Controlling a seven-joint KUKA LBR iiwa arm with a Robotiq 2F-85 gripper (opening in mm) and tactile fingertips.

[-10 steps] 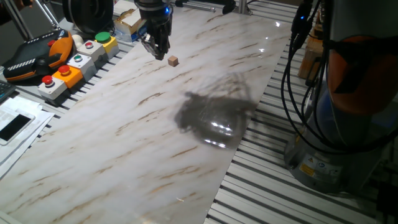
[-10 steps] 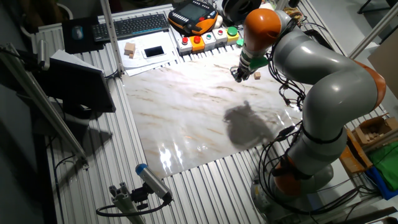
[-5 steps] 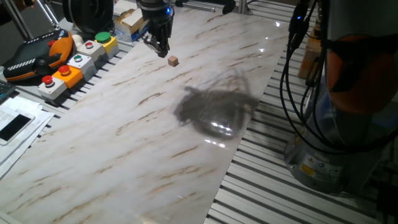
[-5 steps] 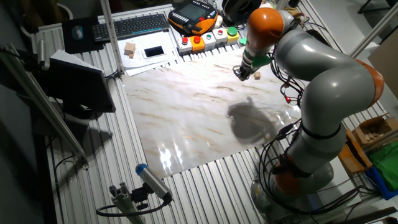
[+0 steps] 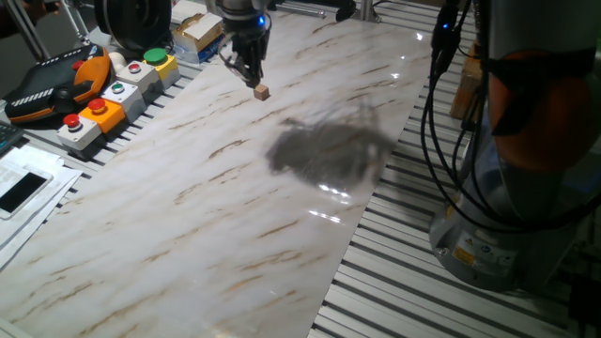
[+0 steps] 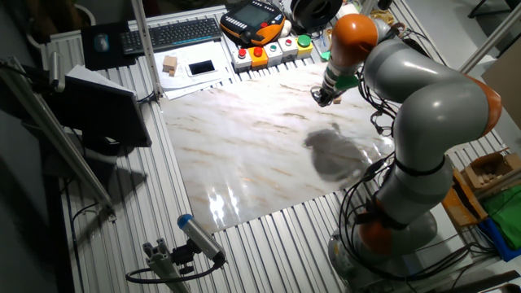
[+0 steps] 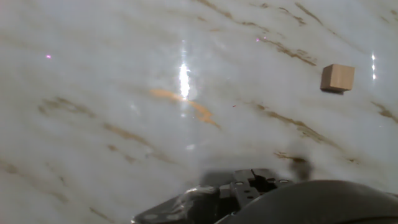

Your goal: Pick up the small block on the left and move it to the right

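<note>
The small block [image 5: 261,92] rests on the marble-patterned desk [image 5: 225,197], near the far edge of the surface, on one flat face. In the hand view the small block [image 7: 337,78] sits toward the upper right of the frame, clear of the claw body at the bottom edge.

The claw [image 5: 248,70] hangs well above the block and off to its side, fingertips pointed down at the desk. No contact between the fingers and the block is visible. Whether the fingers are spread or closed cannot be determined: in one fixed view they appear as a single dark cluster, and in the other fixed view the claw [image 6: 325,96] is too small to resolve and hides the block.

A row of push-button boxes [image 5: 113,94] with red, green and orange caps stands along the left desk edge, well apart from the block. A dark arm shadow [image 5: 324,150] lies on the desk centre.
</note>
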